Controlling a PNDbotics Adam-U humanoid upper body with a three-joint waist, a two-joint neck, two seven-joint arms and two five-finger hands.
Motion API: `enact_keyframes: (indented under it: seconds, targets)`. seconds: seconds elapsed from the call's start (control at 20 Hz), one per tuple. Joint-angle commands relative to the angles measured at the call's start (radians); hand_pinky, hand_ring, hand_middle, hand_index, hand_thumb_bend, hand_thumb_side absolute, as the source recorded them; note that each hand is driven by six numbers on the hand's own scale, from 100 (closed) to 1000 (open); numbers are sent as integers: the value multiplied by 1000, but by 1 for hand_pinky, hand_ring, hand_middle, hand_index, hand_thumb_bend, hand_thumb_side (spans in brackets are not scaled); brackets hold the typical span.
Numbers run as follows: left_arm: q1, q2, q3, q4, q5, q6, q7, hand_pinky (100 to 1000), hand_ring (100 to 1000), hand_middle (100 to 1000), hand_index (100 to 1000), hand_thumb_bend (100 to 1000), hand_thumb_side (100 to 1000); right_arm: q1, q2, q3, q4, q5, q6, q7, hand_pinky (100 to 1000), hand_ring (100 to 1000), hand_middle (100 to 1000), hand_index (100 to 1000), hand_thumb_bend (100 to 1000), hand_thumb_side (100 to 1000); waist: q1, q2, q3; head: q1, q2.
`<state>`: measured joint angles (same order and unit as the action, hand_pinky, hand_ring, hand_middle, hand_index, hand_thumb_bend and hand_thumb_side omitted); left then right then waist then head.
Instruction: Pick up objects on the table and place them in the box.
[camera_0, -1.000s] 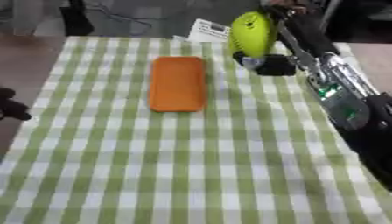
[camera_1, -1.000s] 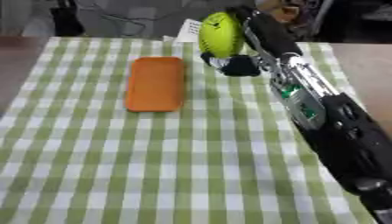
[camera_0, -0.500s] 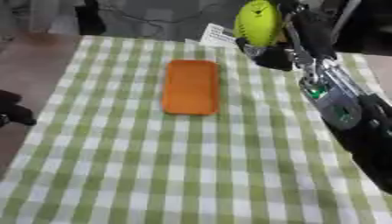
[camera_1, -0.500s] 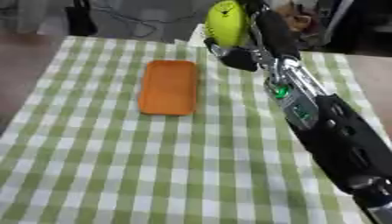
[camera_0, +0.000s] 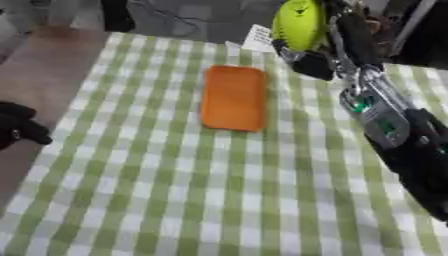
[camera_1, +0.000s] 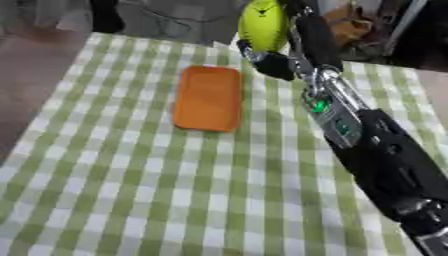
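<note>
The checked worktop (camera_0: 175, 200) stretches below my right robot hand (camera_0: 328, 35), whose fingers are curled round a yellow ball (camera_0: 299, 22) at its far edge. An orange case (camera_0: 234, 98) lies flat to its left.

My left robot hand (camera_0: 17, 129) hangs off the near-left edge, its fingers curled on nothing.

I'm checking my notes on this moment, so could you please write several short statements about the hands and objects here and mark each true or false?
1. The right hand holds a yellow-green ball up near the table's far edge. True.
2. The orange flat object is in the left hand. False: it lies on the checked tablecloth, with no hand touching it.
3. The left hand shows at the left edge of the left eye view, off the cloth. True.
4. The ball rests on the orange object. False: it is apart from it, further back and to the right, in the right hand.
5. A white tag lies by the far edge of the cloth. True.
</note>
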<state>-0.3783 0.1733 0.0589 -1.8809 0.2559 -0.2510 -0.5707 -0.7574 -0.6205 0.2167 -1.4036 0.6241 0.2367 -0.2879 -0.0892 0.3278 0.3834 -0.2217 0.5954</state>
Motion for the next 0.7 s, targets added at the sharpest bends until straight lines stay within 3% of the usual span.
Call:
enact_keyframes:
  seconds: [0.05, 0.25, 0.5, 0.7]
  targets:
    - [-13, 2, -4, -20, 6, 1, -10, 651, 681, 725, 769, 156, 983, -23, -19, -5, -3, -2, -10, 6, 100, 327, 399, 772, 100, 100, -13, 1, 3, -2, -5]
    - [-16, 2, -8, -22, 9, 2, -16, 651, 681, 724, 769, 157, 983, -23, -19, 9, -3, -6, -51, 64, 100, 372, 406, 784, 100, 100, -17, 5, 8, -3, -2]
    - [-18, 2, -13, -25, 11, 3, -24, 651, 682, 725, 769, 157, 987, -23, -18, 18, -5, -25, -149, 242, 100, 387, 411, 785, 100, 100, -24, 13, 15, -6, 0]
    - [-22, 2, -19, -27, 13, 1, -33, 651, 682, 726, 769, 156, 988, -28, -16, 15, -4, -29, -190, 323, 100, 398, 410, 783, 100, 100, -27, 22, 23, -11, -2]
